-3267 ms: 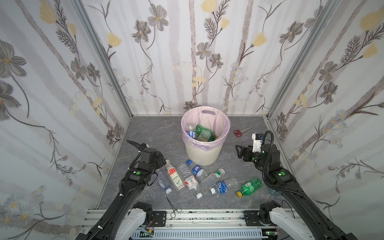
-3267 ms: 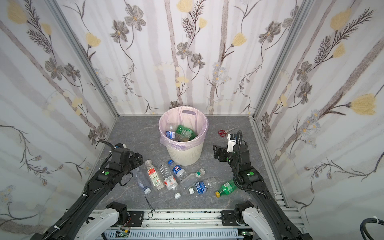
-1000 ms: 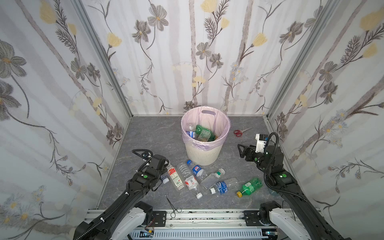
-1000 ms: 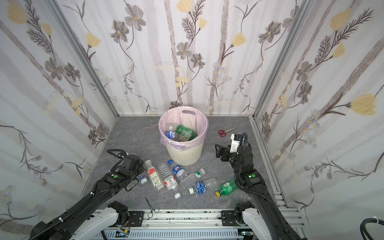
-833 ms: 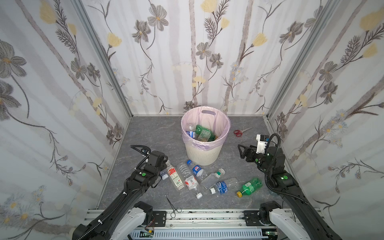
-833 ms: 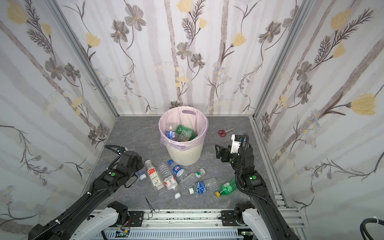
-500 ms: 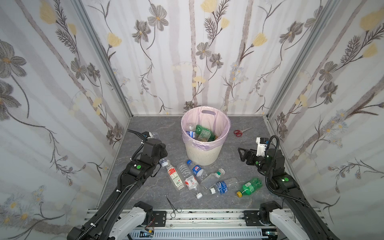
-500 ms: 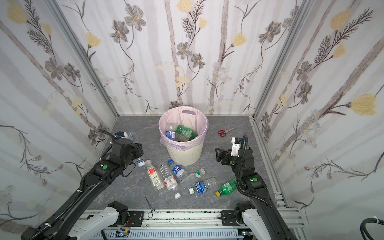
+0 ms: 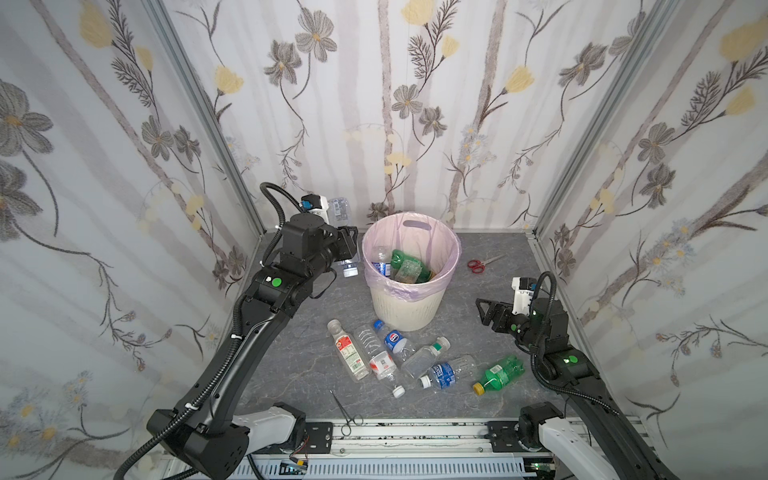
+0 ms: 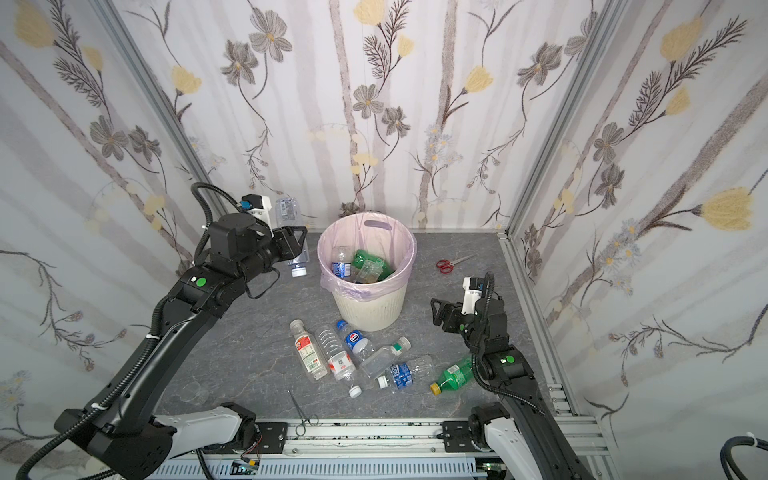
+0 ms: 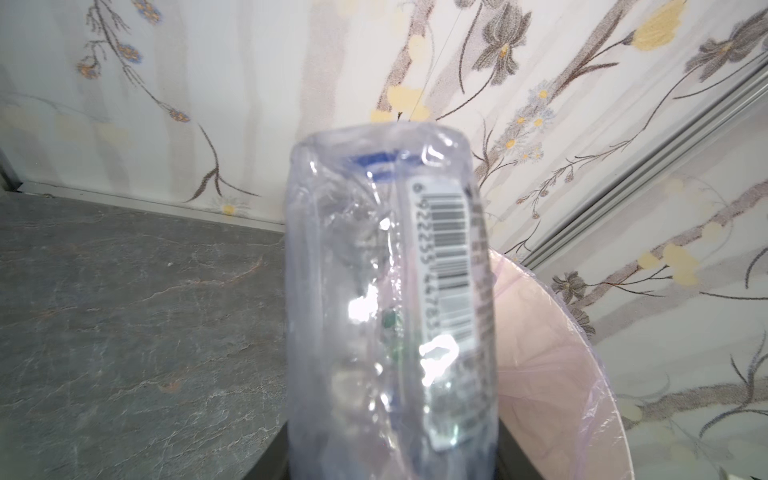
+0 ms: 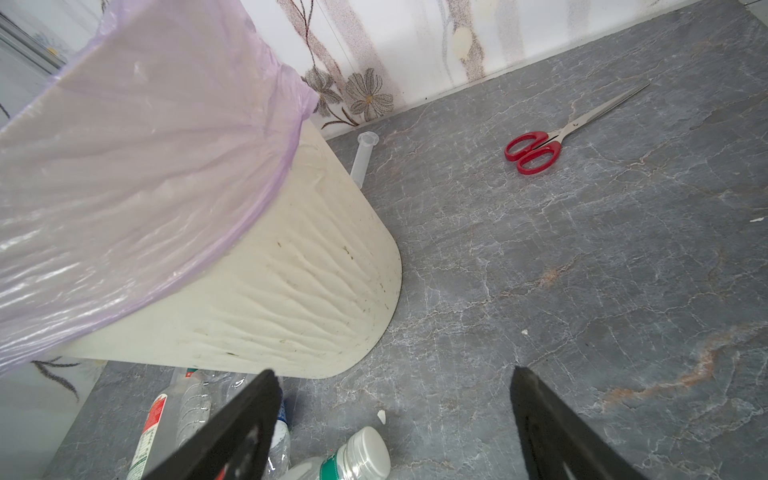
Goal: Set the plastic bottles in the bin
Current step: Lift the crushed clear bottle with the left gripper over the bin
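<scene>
Left arm risen from worktop front, now up beside bin (image 9: 409, 309); left pincer (image 9: 347, 246) clamped on clear bottle (image 11: 390, 291). Step: carry. Next likely: swing over rim, release. Right pincer (image 12: 392, 395) wide, empty.

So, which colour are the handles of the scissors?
Red; the scissors show best in the right wrist view.

Pair of matte-black jointed arms, left arm (image 9: 253, 328) and right arm (image 9: 557, 361), each bearing round green sticker and black ribbed cable conduit; white zip ties along left arm. White plastic wrist camera housing (image 9: 314, 205) with blue connector; white moulded base shells (image 9: 266, 428) bolted on silver aluminium rail (image 9: 415, 440).
</scene>
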Action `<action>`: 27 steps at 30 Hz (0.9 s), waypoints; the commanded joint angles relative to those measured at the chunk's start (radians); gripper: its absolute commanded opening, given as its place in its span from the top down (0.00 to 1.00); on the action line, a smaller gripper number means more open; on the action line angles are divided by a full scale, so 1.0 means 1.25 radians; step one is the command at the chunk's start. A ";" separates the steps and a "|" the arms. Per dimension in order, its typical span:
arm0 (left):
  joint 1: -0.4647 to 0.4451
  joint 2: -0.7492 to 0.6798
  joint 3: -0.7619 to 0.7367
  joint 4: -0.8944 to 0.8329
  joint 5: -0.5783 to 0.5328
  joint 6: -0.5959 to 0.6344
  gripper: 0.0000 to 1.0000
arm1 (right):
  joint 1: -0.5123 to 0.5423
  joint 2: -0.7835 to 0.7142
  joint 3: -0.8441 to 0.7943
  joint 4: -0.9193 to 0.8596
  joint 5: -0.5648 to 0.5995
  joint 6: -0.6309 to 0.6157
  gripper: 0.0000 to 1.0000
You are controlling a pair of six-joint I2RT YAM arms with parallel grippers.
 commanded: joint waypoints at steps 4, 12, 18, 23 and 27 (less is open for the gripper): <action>-0.012 0.069 0.063 0.055 0.049 0.017 0.51 | 0.000 -0.014 0.006 -0.010 0.003 0.008 0.13; -0.030 0.144 0.130 0.083 0.083 0.021 0.51 | 0.000 -0.020 0.009 -0.024 0.002 0.006 0.13; -0.041 0.210 0.184 0.100 0.105 0.034 0.51 | 0.000 -0.030 -0.001 -0.026 0.002 0.007 0.12; -0.051 0.250 0.212 0.110 0.107 0.041 0.51 | 0.001 -0.032 -0.008 -0.022 0.000 0.006 0.12; -0.064 0.271 0.220 0.117 0.107 0.039 0.51 | 0.001 -0.036 -0.016 -0.021 0.000 0.006 0.12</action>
